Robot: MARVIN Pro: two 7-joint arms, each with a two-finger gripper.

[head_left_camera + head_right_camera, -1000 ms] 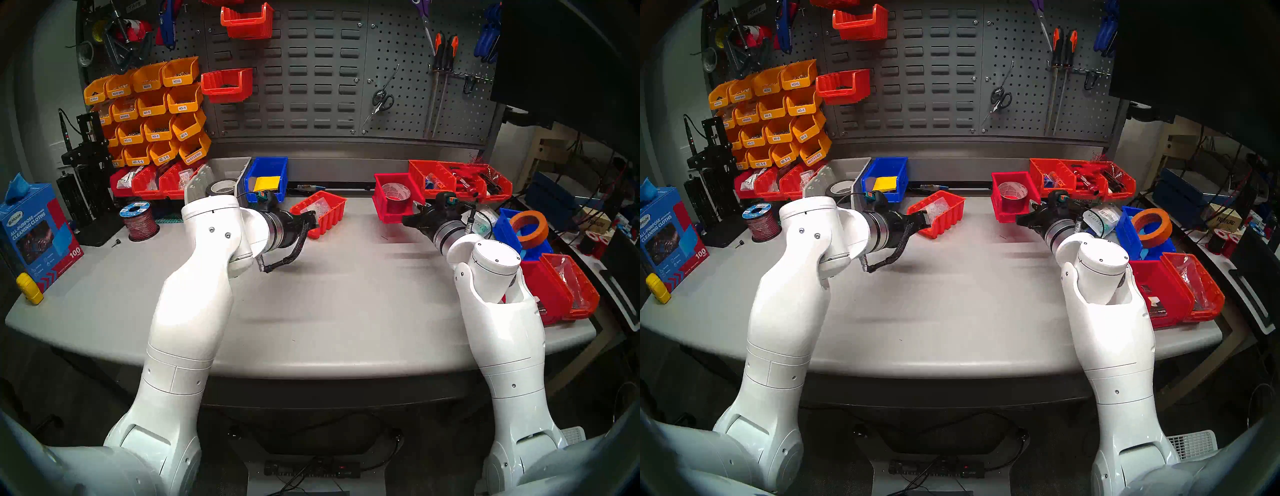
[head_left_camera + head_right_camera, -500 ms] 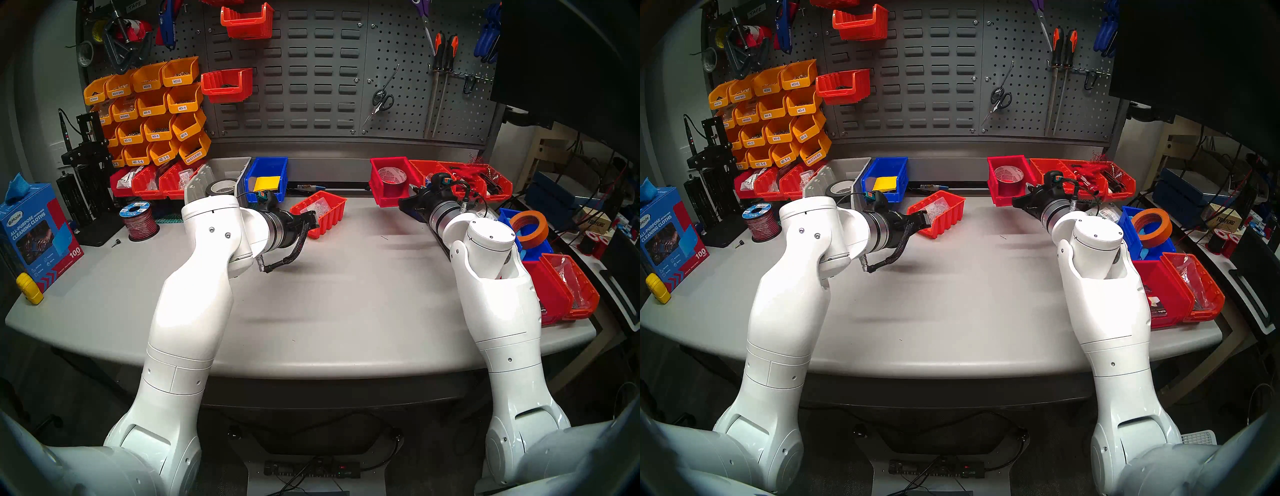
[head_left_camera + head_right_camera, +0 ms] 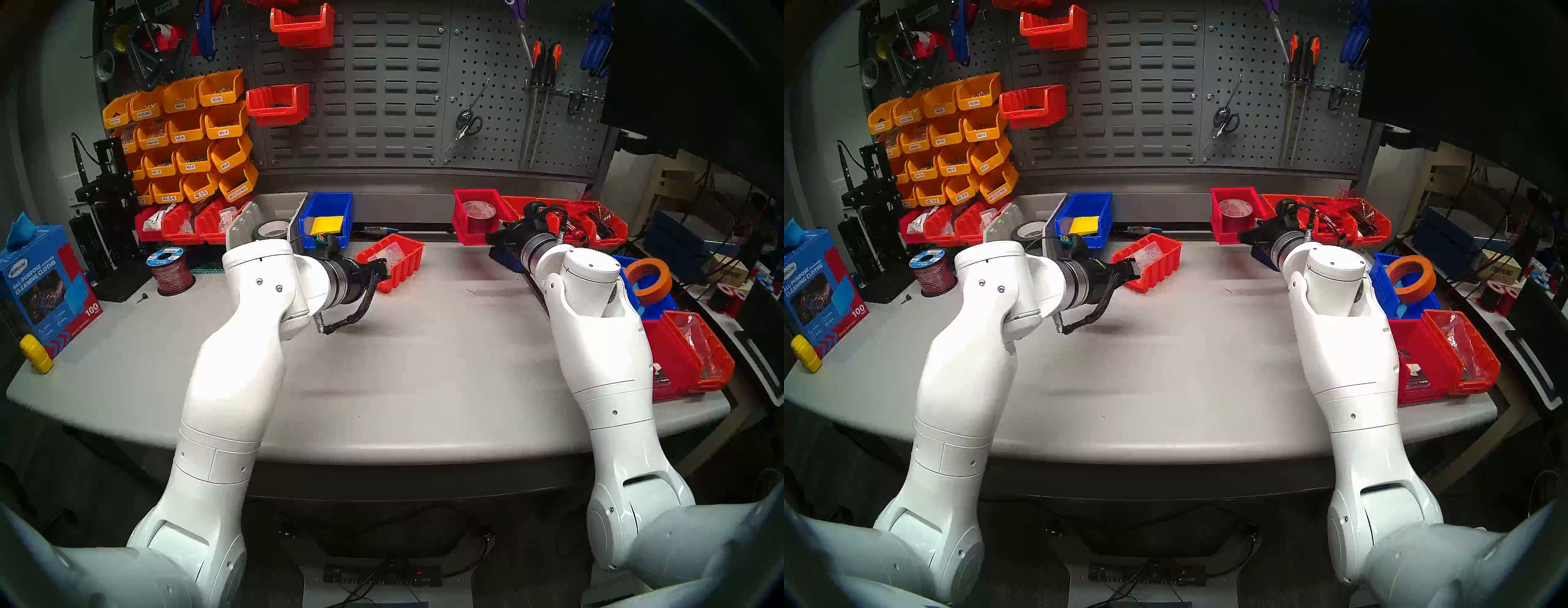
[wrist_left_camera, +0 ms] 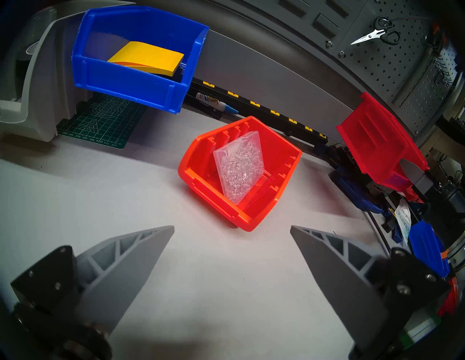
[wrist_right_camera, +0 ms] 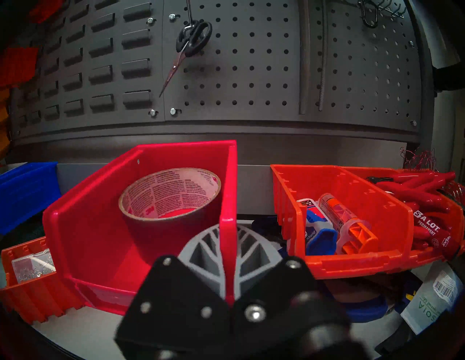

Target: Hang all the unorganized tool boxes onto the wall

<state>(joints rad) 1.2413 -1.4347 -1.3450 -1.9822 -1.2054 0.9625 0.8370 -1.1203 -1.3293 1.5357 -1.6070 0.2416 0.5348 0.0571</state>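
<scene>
Right wrist: gripper (image 5: 227,241) clamps the red bin (image 5: 105,226)'s wall, scissors (image 5: 187,47) hanging on the wall (image 5: 251,75) ahead.

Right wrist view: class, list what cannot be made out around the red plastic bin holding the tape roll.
- Red plastic bin: its underside and any gap above the table, hidden by its own body.
- Right tool: fingertips, covered by the bin's side wall.
- Silver tape roll: lower part, behind that wall.
</scene>
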